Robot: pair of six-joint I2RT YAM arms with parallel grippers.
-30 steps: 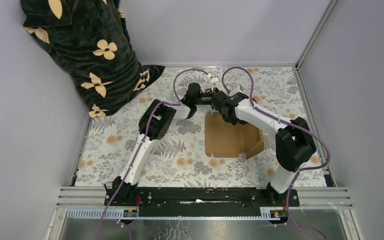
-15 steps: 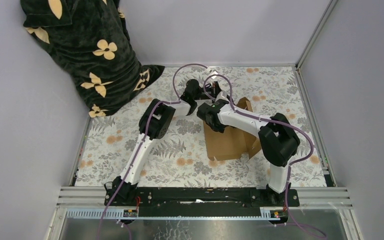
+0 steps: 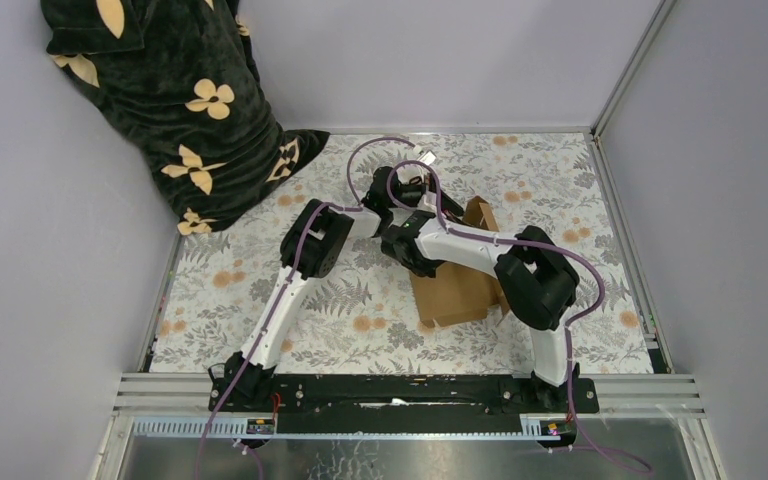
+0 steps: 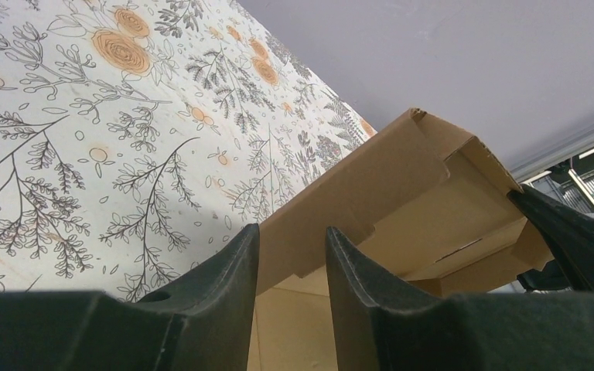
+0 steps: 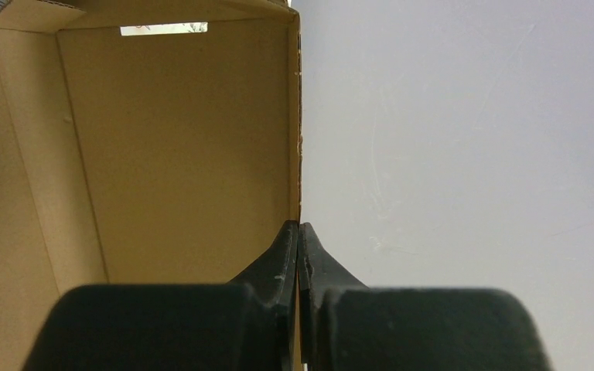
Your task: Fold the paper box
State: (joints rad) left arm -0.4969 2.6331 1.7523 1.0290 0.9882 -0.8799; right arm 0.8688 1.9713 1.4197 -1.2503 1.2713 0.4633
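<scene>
At the far left of the top view we see a dark cloth with pale flower motifs (image 3: 175, 110) draped in the corner, its lower edge resting on the floral-patterned tabletop (image 3: 230, 300). Moving right, the left arm reaches from its base toward the middle of the tabletop. In its wrist view the left end effector (image 4: 291, 232) has its fingers apart, and a raised brown cardboard panel fills the gap between them. We cannot tell whether either finger touches that panel. The paper box (image 3: 455, 290) lies just right of centre on the tabletop, partly folded. Its base is flat on the surface and one wall stands up at the far side, with the right forearm crossing above it. In the left wrist view the raised panel leans over the open interior, with a short tab at its near edge. The right end effector (image 5: 299, 226) has its fingers pressed together on the thin edge of a box wall, with the plain brown inner face to its left. Farther right, the right arm's elbow stands above the box's right edge.
</scene>
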